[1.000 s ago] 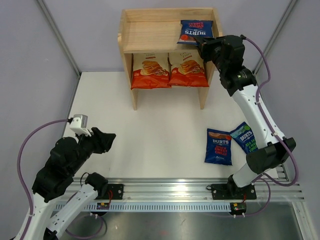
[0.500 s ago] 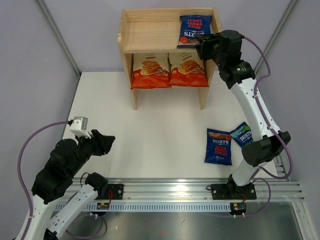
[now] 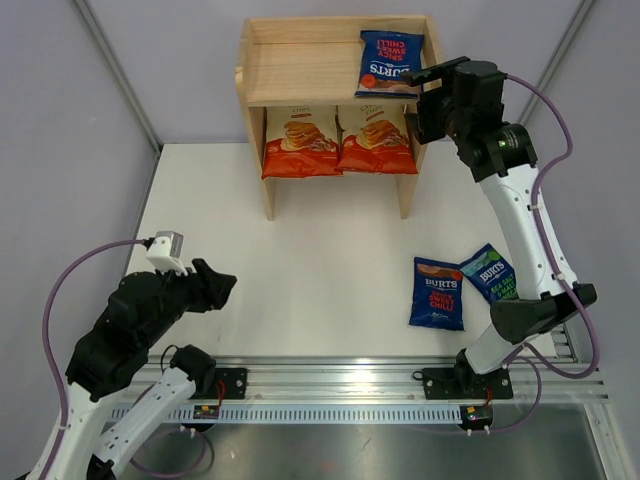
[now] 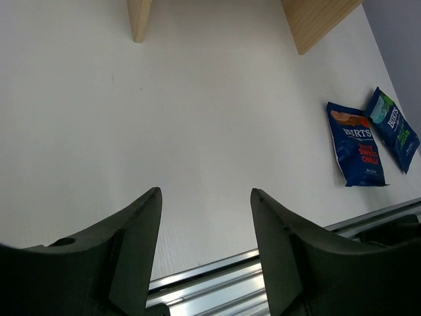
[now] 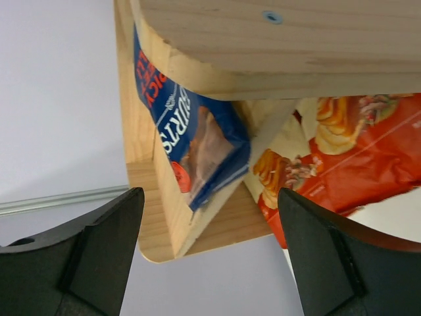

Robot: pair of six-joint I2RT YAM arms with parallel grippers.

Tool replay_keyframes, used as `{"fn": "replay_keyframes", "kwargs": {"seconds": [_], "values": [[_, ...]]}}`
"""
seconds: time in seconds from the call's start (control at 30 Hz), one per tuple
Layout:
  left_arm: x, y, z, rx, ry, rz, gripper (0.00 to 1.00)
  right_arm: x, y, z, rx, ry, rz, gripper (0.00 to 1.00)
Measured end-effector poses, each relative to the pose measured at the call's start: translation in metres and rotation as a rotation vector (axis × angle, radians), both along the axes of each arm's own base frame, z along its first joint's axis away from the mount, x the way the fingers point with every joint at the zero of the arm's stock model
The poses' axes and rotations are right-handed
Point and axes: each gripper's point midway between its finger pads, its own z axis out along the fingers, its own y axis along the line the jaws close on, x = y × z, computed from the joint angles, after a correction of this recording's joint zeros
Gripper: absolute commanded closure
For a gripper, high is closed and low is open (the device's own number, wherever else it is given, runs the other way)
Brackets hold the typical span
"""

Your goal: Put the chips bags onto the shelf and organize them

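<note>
Right end effector [image 5: 209, 210]: fingers spread, empty, just beside the right end of the shelf [image 3: 300, 70]. A blue BURTS bag [image 3: 390, 62] is propped at the right of the top tier. Two orange-red bags [image 3: 300, 143] [image 3: 376, 140] stand side by side on the lower tier. A red-lettered bag [image 3: 438, 293] and a green-lettered bag [image 3: 492, 273] lie side by side on the table [image 3: 300, 250]. Left end effector [image 4: 205, 197]: spread, empty, above the table.

Right wrist view. Two dark fingers [image 5: 92, 253] at the lower corners, spread wide and holding nothing. Between them, farther off, the wooden shelf [image 5: 283, 49] with a screw [image 5: 270, 16] in its panel. A blue bag [image 5: 191, 141] rests against the upper tier, and an orange-red bag [image 5: 358, 158] occupies the lower tier. Grey wall [image 5: 59, 99] at left.
</note>
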Motion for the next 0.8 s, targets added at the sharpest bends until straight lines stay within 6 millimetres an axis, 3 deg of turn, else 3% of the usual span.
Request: {"fn": "replay_keyframes", "kwargs": {"seconds": [0.2,0.23,0.3,0.4,0.5,0.63,0.73,0.8], "values": [[0.001,-0.02,-0.002,-0.037,0.054,-0.07,0.11,-0.023,-0.019,-0.005,-0.121,0.022,0.009,0.01],[0.002,-0.026,-0.001,-0.061,0.058,-0.086,0.01,-0.029,-0.022,-0.003,-0.151,0.015,0.015,0.01],[0.006,-0.041,0.001,-0.122,0.059,-0.127,0.01,-0.047,-0.028,0.0,-0.234,-0.015,0.048,0.0],[0.018,-0.067,-0.008,-0.216,0.094,-0.173,0.01,-0.094,-0.032,0.0,-0.372,-0.083,0.162,0.0],[0.033,-0.094,-0.038,-0.275,0.185,-0.198,0.01,-0.158,-0.038,-0.013,-0.473,-0.158,0.28,0.0],[0.03,-0.143,-0.075,-0.254,0.318,-0.283,0.01,-0.236,-0.056,-0.067,-0.559,-0.201,0.349,0.0],[0.023,-0.186,-0.085,-0.216,0.359,-0.376,0.01,-0.278,-0.064,-0.101,-0.572,-0.225,0.385,0.01],[0.026,-0.218,-0.089,-0.205,0.373,-0.425,0.01,-0.294,-0.06,-0.116,-0.559,-0.247,0.431,0.01]]}}
